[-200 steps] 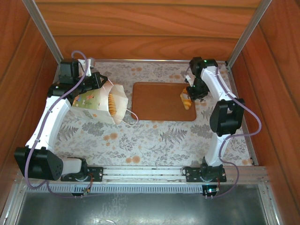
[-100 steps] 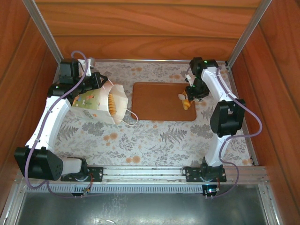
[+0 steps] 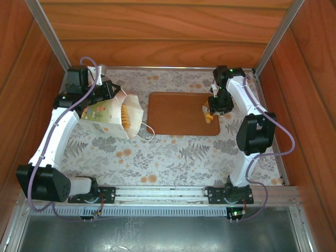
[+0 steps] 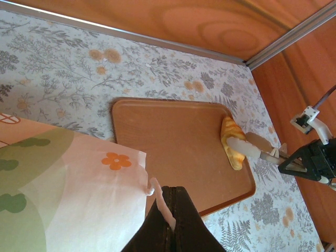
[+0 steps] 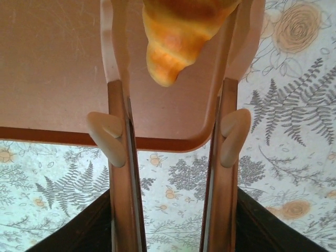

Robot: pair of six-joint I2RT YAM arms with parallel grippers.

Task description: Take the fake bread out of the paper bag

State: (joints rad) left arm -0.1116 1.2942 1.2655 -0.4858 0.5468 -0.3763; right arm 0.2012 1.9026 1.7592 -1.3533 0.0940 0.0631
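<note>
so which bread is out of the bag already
The croissant, lying on the tray's right end; the ridged roll sits in the bag's mouth.

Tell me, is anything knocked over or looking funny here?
Yes. The paper bag is tipped sideways, its open mouth facing the tray, pinched at its handle by the left gripper. A ridged roll peeks out of the mouth. It looks odd because a bag normally stands upright.

left hand (image 4: 170, 210) clamped on paper bag (image 4: 68, 194) handle; croissant (image 4: 231, 149) on tray (image 4: 168, 142) (at its rim)
</note>
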